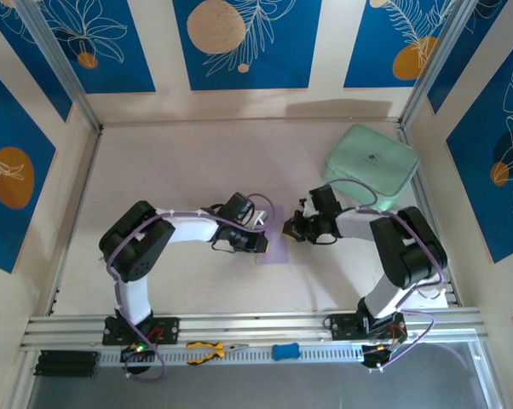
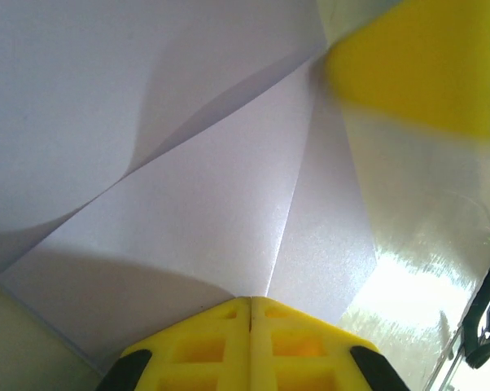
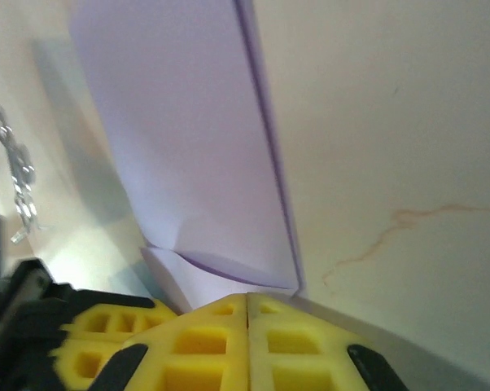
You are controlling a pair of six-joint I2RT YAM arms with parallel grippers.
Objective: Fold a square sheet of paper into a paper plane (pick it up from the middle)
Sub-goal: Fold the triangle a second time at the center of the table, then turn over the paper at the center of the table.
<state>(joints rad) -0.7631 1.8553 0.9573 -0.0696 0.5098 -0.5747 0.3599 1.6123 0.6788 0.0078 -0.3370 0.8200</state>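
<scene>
The paper point(image 1: 272, 249) is found in the middle of the table point(image 1: 188, 162), between the two arms. It is partly folded, and creases are seen on it. The left gripper point(image 2: 251, 303) is closed, and a crease of the paper is pinched between its fingers. The right gripper point(image 3: 247, 300) is closed too, right at the paper's other end. It cannot be told if any paper is caught in it. The green case point(image 1: 371, 162) is seen at the back right, well apart from the paper.

The paper is judged to be very light, thin and floppy. It can be bent or torn with ease, so it should be held softly. It may slip on the smooth table. It is best taken at a folded edge or along the middle crease, where it is a bit stiffer. If only a corner is held, the rest is likely to droop.
</scene>
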